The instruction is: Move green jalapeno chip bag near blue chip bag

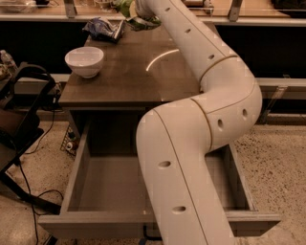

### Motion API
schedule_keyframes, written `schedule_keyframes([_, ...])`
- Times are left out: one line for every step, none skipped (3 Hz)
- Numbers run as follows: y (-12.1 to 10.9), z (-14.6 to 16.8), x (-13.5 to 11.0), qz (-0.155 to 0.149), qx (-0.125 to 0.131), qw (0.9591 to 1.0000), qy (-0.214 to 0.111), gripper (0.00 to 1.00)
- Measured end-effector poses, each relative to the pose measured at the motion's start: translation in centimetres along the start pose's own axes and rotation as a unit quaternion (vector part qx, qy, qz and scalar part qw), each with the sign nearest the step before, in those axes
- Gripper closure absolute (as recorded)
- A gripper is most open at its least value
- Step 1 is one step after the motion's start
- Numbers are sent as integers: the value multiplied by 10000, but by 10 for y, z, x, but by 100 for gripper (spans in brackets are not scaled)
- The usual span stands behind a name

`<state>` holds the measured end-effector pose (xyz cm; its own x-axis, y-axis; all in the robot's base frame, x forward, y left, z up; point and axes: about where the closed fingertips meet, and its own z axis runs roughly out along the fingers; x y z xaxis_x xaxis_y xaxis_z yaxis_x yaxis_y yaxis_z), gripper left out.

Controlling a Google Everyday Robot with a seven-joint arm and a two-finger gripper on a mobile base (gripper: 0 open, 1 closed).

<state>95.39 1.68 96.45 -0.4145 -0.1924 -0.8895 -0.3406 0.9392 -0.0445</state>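
Observation:
The green jalapeno chip bag (125, 6) shows as a light-green crumpled patch at the far edge of the table, partly cut off by the top of the view and pressed against the end of my arm. My gripper (139, 17) is at that far edge, right beside the green bag and mostly hidden by my wrist. The blue chip bag (105, 27) lies crumpled on the table's far left corner, a short way left of the gripper and the green bag.
A white bowl (84, 61) stands on the left side of the dark wooden table (129, 76). An open drawer (105, 191) juts out below the table front. My white arm (205, 110) crosses the right half. A black chair (19, 110) and cables are at the left.

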Motion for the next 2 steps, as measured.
schedule_keyframes([-37, 5, 13, 51, 240, 9997, 32, 100])
schedule_keyframes([-58, 3, 23, 23, 335, 9994, 100, 100])
